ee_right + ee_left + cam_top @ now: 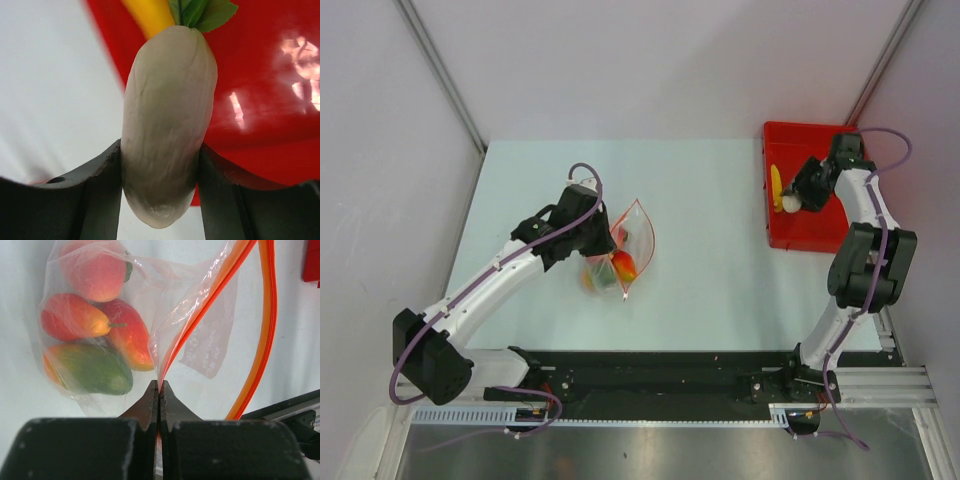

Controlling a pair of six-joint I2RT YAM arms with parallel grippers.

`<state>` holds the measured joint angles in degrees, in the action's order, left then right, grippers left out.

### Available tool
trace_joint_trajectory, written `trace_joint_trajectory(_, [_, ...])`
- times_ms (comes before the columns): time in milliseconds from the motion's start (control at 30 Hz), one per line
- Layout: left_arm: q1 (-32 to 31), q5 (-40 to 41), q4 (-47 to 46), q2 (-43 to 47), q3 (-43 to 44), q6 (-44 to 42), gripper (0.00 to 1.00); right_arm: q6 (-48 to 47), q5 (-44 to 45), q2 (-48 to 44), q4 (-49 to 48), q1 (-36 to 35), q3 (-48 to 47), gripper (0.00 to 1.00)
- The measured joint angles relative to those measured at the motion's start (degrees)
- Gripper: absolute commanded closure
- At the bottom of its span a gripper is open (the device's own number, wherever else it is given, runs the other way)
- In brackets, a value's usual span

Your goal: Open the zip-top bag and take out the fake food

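Start from the red tray (790, 131) at the far right of the table (720, 285). Well left of the tray, find the zip-top bag (210, 325), mouth gaping. Note the left gripper (159, 390) shut tight on the middle of one side of its red-orange strip. Hold that pinch firm to leave the mouth wide. Count several pieces of fake food (95, 330) inside the bag.

At the tray's left rim, see the right gripper (160, 170) clamped round the white radish (170, 100), just beside a yellow piece (777, 186) lying in the tray. Carry the radish further in over the tray, lower it close to the floor, then part the jaws. Avoid a drop from height, likely to bounce out.
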<state>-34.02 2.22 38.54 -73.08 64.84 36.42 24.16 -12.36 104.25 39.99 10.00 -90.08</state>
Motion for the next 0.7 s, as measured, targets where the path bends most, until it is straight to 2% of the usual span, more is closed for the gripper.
trace_joint_trajectory(67, [0.0, -0.22, 0.0, 0.0, 0.0, -0.04, 1.0, -0.72, 1.18, 2.84, 0.11, 2.4, 0.22, 0.51])
trace_joint_trajectory(300, [0.0, -1.31, -0.02, 0.0, 0.0, -0.44, 1.0, -3.43, 2.73, 7.72, 0.59, 4.76, 0.26, 0.25])
trace_joint_trajectory(400, [0.0, -1.81, -0.04, -0.02, 0.0, -0.44, 1.0, -4.35, 3.61, 9.16, 1.44, 4.83, 0.26, 0.16])
trace_joint_trajectory(500, [0.0, -2.4, 0.0, -0.07, 0.09, -0.44, 1.0, -4.92, 5.03, 9.44, 2.78, 4.81, 0.24, 0.12])
trace_joint_trajectory(700, [0.0, -2.45, 0.04, -0.09, 0.35, -0.44, 1.0, -4.87, 8.44, 5.25, 4.81, 2.93, 0.85, 0.12])
